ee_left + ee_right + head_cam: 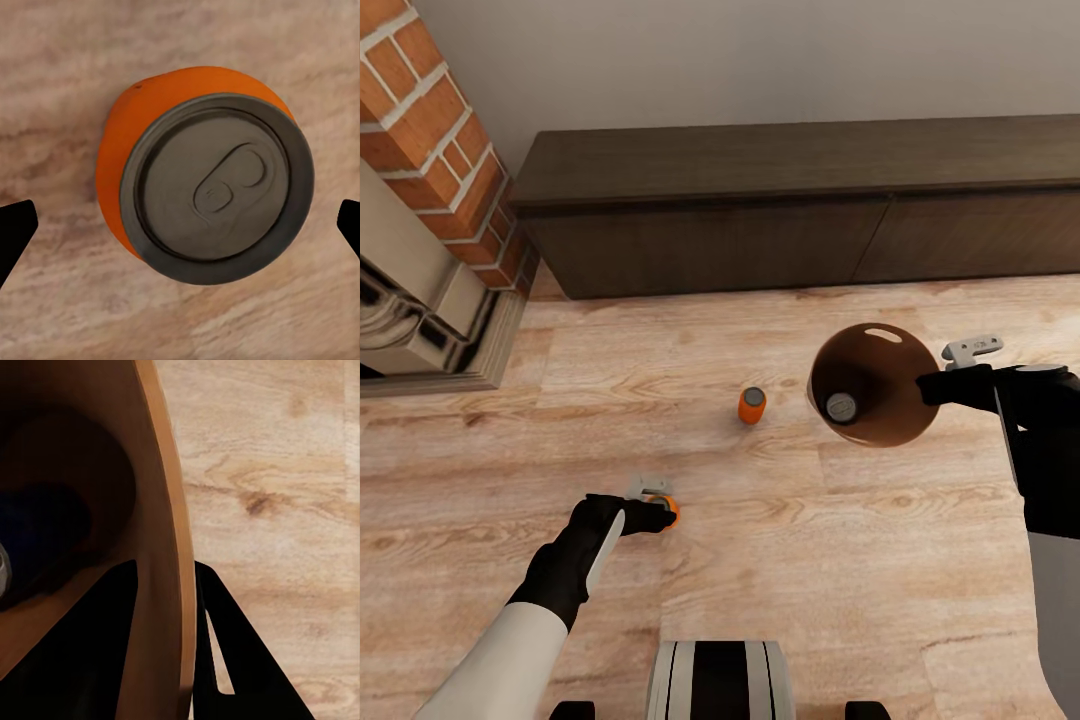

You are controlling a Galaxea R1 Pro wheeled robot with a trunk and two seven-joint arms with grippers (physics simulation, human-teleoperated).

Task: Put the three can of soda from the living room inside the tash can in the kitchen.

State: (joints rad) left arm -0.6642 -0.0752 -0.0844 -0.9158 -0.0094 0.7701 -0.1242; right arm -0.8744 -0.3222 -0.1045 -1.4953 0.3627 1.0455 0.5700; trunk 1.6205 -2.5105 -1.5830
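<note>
The bin (880, 395) is gripped at its rim by the right end effector (932, 385), a can (841, 407) inside. An orange can (202, 180) on the floor (760, 560) is straddled by the open left end effector (655, 505). Another orange can (752, 405) is seen nearby.

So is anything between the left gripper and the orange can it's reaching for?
Nothing visible. In the left wrist view the orange can stands upright on bare wood floor, with the open fingertips on either side and nothing between them and it. The head view shows the left gripper right above that can.
</note>
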